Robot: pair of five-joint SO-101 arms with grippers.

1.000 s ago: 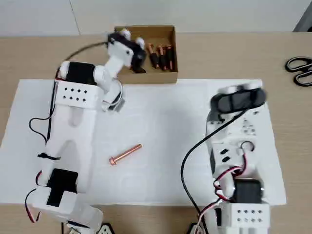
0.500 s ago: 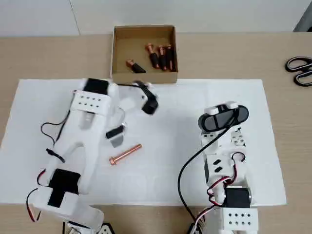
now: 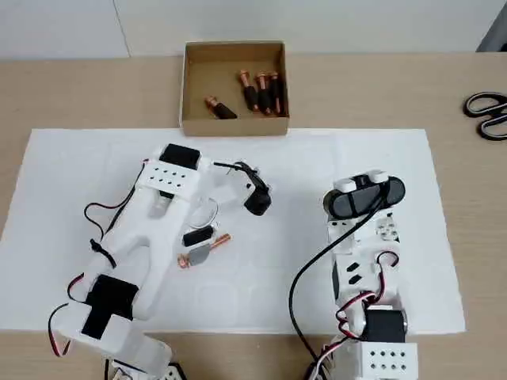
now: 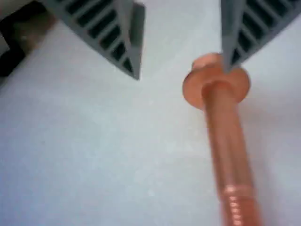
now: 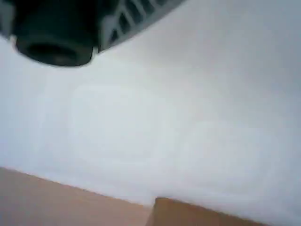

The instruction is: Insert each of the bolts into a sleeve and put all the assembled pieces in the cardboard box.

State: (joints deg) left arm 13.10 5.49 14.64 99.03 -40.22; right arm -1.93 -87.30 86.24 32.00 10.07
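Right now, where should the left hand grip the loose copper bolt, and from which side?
Grip the copper bolt on its smooth shank just behind the flanged head, coming straight down. It lies flat on the white paper, so only the shank's two sides are free. The open left hand sits off-centre, one finger over the head; probably shift it first.

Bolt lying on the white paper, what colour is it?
The bolt is copper coloured, shiny orange-pink; best seen in the left wrist view.
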